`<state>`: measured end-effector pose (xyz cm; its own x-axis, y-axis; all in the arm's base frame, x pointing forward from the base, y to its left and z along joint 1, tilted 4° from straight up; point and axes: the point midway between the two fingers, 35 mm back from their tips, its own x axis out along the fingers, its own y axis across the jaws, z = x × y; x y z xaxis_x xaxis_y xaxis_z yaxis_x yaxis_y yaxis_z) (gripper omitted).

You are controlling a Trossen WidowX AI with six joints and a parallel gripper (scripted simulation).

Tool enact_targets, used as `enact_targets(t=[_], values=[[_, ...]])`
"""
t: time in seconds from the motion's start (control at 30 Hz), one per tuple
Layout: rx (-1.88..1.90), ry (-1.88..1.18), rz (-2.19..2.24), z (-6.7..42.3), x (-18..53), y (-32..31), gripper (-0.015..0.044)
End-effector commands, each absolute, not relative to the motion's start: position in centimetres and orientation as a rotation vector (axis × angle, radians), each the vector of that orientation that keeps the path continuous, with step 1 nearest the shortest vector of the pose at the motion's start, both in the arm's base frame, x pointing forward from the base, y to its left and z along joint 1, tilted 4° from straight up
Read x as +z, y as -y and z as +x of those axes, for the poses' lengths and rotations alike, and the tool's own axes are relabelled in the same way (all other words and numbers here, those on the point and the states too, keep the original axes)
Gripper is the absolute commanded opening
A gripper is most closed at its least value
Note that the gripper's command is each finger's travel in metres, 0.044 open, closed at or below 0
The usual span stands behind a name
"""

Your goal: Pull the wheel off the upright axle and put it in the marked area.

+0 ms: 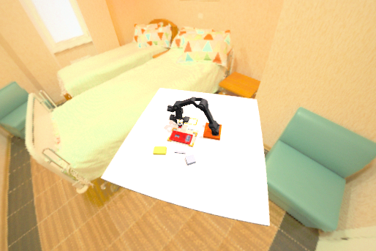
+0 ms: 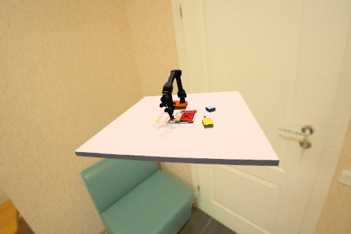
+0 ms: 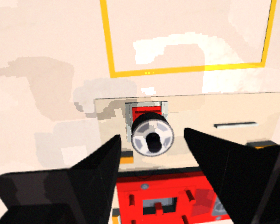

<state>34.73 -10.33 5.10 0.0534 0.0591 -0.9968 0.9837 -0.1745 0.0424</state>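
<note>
In the wrist view the hand point(image 3: 152, 150) was spread open, grasping nothing, its two black fingers on either side of the wheel point(image 3: 152, 135) without touching it. The wheel, pale with a dark hub, sat on its axle on a beige board point(image 3: 231, 112), with a red plate point(image 3: 163, 197) nearer the camera. Beyond lay the yellow-outlined marked area point(image 3: 188, 35) on the tabletop point(image 3: 41, 40). Only this view showed the wheel's spokes. The exterior view showed a yellow block point(image 2: 207, 122) and a small grey box point(image 2: 210, 108) beside the board, and a door point(image 2: 273, 56) behind. The top view added beds point(image 1: 110, 89). No writing was readable.
</note>
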Motion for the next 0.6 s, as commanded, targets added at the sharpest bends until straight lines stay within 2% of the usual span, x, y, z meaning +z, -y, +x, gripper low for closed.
enact_targets(t=[0.0, 0.03, 0.13, 0.43, 0.57], values=[[-1.269, -1.129, 1.414, 34.78, 4.28, 10.19, 0.03], [-1.269, -1.129, 1.414, 34.78, 4.28, 10.19, 0.03], [-1.271, -1.136, 1.406, 34.65, 4.62, 10.25, 0.0221], [-1.271, -1.136, 1.406, 34.65, 4.62, 10.25, 0.0161], [-1.271, -1.136, 1.406, 34.66, 4.67, 10.25, 0.0056]])
